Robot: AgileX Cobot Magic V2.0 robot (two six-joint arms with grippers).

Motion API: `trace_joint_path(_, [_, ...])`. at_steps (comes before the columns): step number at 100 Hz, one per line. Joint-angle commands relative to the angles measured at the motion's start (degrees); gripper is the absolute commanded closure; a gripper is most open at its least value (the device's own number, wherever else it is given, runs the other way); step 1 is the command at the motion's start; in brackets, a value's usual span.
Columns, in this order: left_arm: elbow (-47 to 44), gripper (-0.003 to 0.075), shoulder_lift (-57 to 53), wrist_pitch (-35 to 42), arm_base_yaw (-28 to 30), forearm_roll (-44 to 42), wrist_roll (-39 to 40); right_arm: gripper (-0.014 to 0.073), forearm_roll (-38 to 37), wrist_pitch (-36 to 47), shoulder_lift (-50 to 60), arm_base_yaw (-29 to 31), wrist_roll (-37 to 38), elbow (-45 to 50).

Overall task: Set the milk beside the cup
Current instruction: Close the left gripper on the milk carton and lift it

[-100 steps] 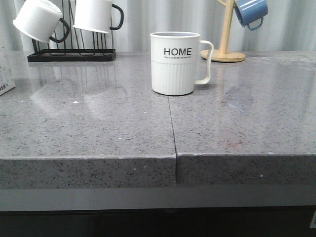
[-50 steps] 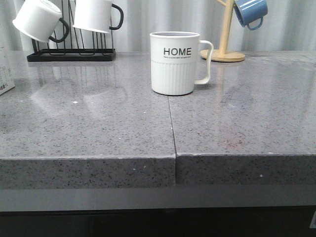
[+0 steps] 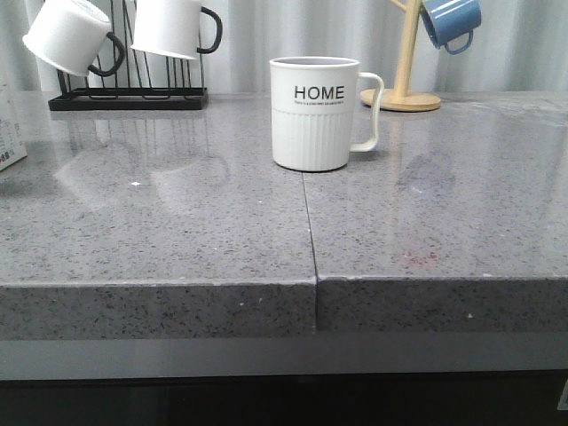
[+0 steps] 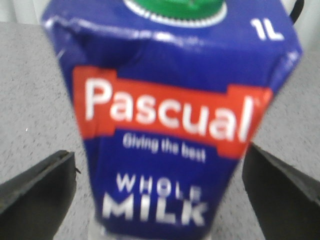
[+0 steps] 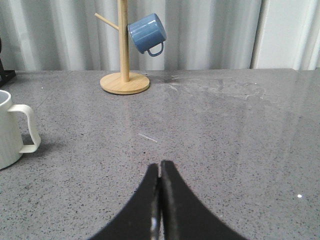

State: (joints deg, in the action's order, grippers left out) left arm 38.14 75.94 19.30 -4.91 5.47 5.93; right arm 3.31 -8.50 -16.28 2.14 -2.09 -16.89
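on my left wrist camera the milk stands between the wide open fingers of the left gripper, and i cannot tell if they touch it. the right gripper is fully closed on nothing, above the grey table. the cup stands upright at the middle of the table, and the milk shows only at the far left edge of the front view.
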Motion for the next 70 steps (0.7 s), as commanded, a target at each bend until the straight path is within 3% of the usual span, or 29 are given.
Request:
trace_joint_path(1, [3.5, 0.0069, 1.1, 6.1, -0.1, 0.4, 0.2, 0.0662, -0.5, 4.9, -0.5, 0.2, -0.2, -1.5])
trace_joint_path(16, [5.2, 0.0071, 4.1, 7.4, -0.1, 1.6, 0.2, 0.0662, -0.5, 4.9, -0.5, 0.2, -0.2, -1.5])
trace_joint_path(23, [5.2, 0.011, 4.8, 8.2, -0.1, 1.9, 0.2, 0.0662, -0.5, 4.9, -0.5, 0.2, -0.2, -1.5])
trace_joint_path(49, [5.2, 0.0473, 4.9, 8.5, -0.1, 1.9, -0.1, 0.0662, -0.5, 4.9, -0.5, 0.2, -0.2, -1.5])
trace_joint_path(70, [5.3, 0.0487, 3.0, 8.5, -1.7, 6.5, -4.0, 0.0662, -0.5, 4.9, -0.5, 0.2, -0.2, -1.5])
